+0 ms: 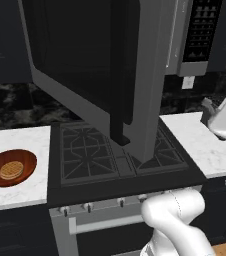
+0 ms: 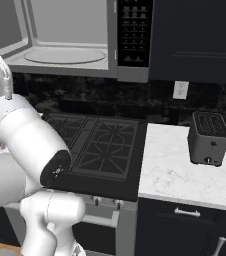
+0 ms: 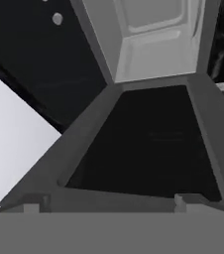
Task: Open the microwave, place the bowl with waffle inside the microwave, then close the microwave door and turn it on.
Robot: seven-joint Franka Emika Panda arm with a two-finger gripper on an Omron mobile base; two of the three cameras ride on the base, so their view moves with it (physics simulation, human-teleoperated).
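Microwave sits up high over the stove, and its inside is light grey with a round plate. The microwave door hangs swung wide open. My claw has its two fingers spread far apart and holds nothing, close to the door's dark glass. The bowl rests on the white counter left of the stove. The waffle lies inside it.
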